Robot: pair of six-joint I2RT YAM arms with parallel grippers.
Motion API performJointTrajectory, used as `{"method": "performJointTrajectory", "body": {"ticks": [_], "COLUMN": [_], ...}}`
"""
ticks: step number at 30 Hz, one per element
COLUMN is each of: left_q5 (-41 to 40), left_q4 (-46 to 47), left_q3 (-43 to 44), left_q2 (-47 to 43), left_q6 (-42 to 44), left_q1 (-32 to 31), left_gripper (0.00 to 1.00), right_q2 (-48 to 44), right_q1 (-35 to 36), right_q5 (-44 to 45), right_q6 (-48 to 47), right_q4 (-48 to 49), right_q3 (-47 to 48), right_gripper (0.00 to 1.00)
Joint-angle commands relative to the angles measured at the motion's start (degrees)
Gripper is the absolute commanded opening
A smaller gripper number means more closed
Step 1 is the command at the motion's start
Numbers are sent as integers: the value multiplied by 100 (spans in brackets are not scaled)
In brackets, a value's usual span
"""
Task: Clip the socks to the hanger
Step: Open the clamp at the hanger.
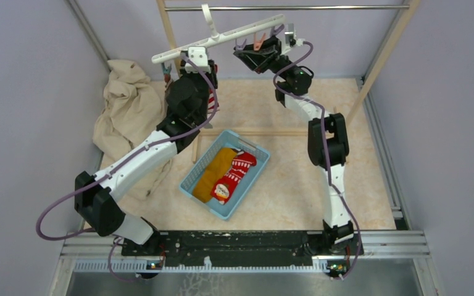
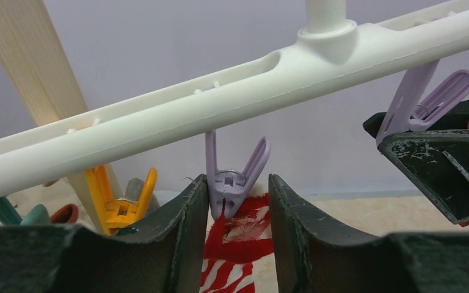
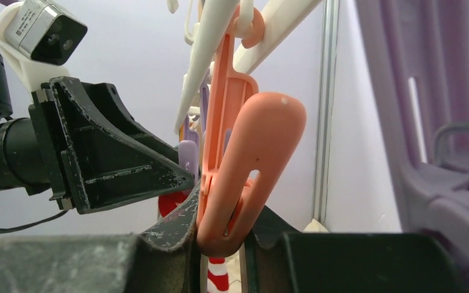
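The white hanger (image 1: 222, 38) hangs tilted from the metal rail. The mustard sock (image 1: 215, 171) and the red patterned sock (image 1: 236, 174) lie in the blue basket (image 1: 256, 176). My left gripper (image 1: 192, 66) is up at the bar. In the left wrist view it (image 2: 238, 180) is open around a purple peg (image 2: 233, 180) that grips a red-and-white striped sock (image 2: 244, 244). My right gripper (image 1: 260, 52) is shut on the lower end of an orange peg (image 3: 244, 152), as the right wrist view (image 3: 226, 227) shows.
A wooden-framed rack (image 1: 389, 43) with a metal rail (image 1: 284, 7) stands at the back. A heap of beige cloth (image 1: 126, 111) lies at the back left. A yellow peg (image 2: 122, 204) and further purple pegs (image 2: 424, 101) hang on the bar.
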Motion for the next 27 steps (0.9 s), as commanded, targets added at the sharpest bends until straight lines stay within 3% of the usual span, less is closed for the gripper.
{"method": "performJointTrajectory", "body": {"ticks": [1, 8, 16, 25, 27], "left_q5": [241, 291, 265, -76, 39], "left_q4": [283, 546, 399, 383, 326], "left_q3": [-59, 377, 869, -383, -711], "left_q2": [-160, 274, 453, -745, -1158], "left_q6": [-138, 214, 386, 280, -61], "left_q1": [-236, -849, -949, -958, -958], "left_gripper": [47, 51, 52, 56, 56], "right_q2": [-539, -665, -720, -755, -758], "right_q1": [27, 44, 53, 53, 53], "right_q5": [-282, -328, -292, -265, -252], "right_q6": [-285, -316, -357, -339, -335], "right_q4": [539, 582, 616, 605, 600], "right_q3": [-392, -633, -816, -796, -794], "right_gripper": [5, 4, 0, 0, 0]}}
